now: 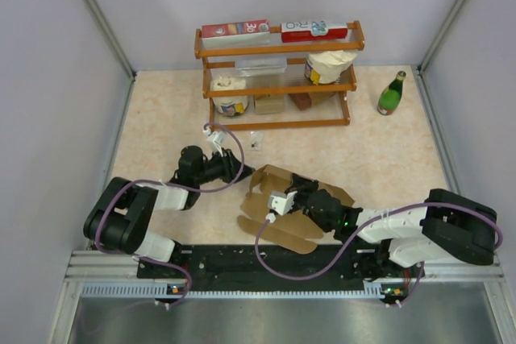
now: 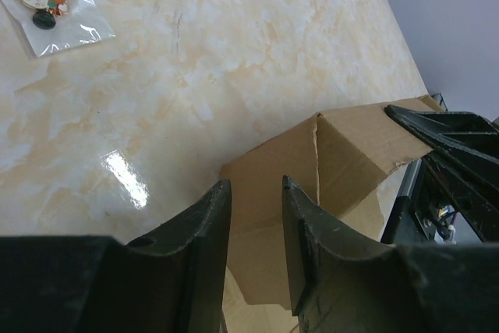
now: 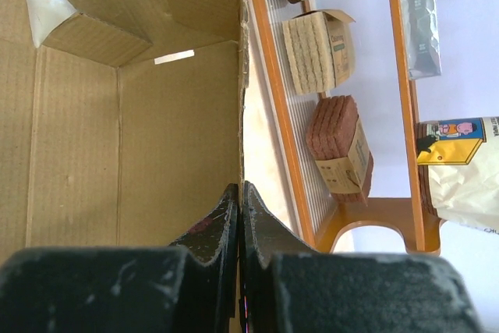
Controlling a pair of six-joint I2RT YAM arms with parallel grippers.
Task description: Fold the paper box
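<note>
The paper box point(image 1: 270, 179) sits half-erected on the surface point(image 1: 387, 159), near centre, between both arms; the step in hand looks like raising its walls. The right pincer point(image 3: 240, 193) is clenched on one wall's edge; the left pincer point(image 2: 256, 189) stands parted over the box's left panel, gripping nothing visible; next it likely must nip that panel and fold along the crease. The print on the red-and-white cartons point(image 1: 246, 30) on the far rack point(image 1: 278, 124) is too small to read.
</note>
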